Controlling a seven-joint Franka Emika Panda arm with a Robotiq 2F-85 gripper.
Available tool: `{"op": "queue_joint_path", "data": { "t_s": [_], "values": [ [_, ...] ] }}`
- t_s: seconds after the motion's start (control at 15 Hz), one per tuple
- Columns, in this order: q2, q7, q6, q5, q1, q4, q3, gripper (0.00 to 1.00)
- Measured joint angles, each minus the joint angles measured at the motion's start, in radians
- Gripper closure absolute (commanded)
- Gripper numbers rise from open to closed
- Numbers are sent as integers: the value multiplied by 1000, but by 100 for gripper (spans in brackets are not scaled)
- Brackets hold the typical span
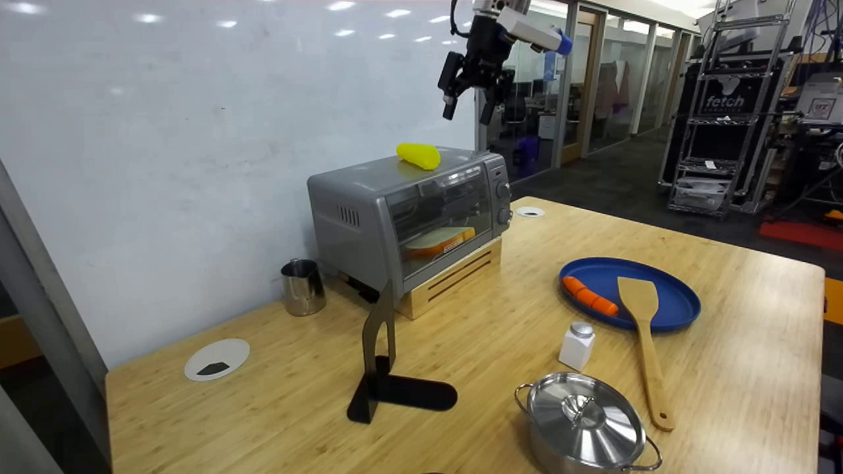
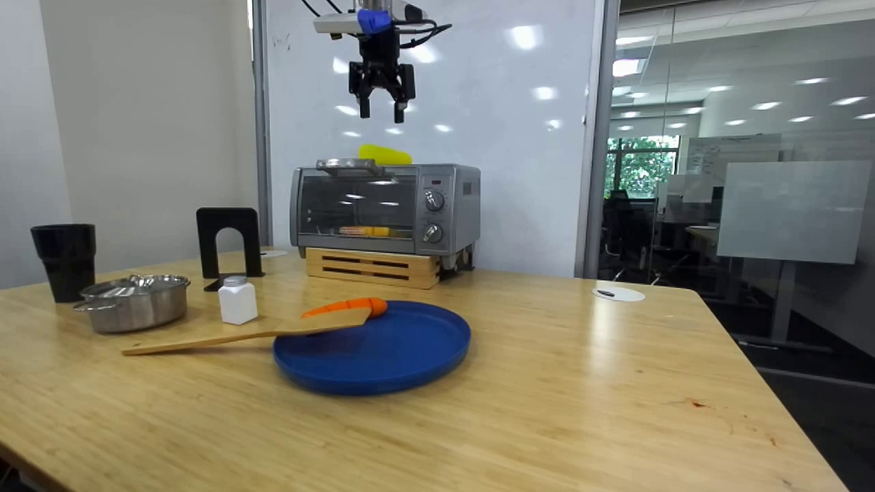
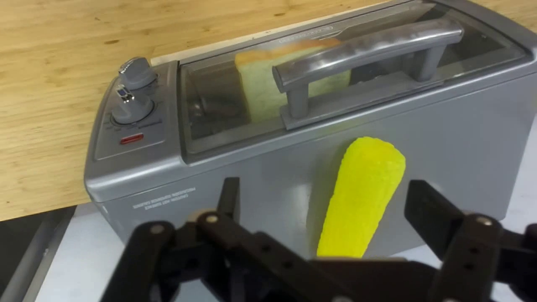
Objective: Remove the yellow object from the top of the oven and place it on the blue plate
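Yellow object (image 1: 419, 156) lies on its side on top of the oven (image 1: 408, 217) in an exterior view; the oven is raised on a slatted wooden rack (image 1: 454, 280) on the table (image 1: 481, 329). The end effector (image 1: 468, 113) hangs above, apart from the object, its two fingers spread. The blue plate (image 1: 672, 303) bears an orange carrot-like item (image 1: 589, 296); a wooden spatula (image 1: 649, 349) has its blade over the plate's rim, handle out over the table. White shaker (image 1: 576, 347) near the plate; lidded steel pot (image 1: 586, 421) near the shaker; black bookend (image 1: 379, 388) and metal cup (image 1: 304, 289) near one end of the oven. In an exterior view, a black cup (image 2: 66, 263) stands near the pot. Wrist view: the object lies slantwise on the oven top, wide end toward the door handle (image 3: 369, 52), lower end hidden by the end effector; a finger appears on either side. Slice of bread (image 3: 289, 82) visible through the door glass; two control knobs (image 3: 132, 109) at left.
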Motion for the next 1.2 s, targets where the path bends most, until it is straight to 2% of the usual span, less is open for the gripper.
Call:
{"op": "queue_joint_path", "data": {
  "t_s": [0.53,1.2],
  "values": [
    [37,0,10,-33,9,26,40,0],
    [114,25,64,-105,26,74,50,0]
  ]
}}
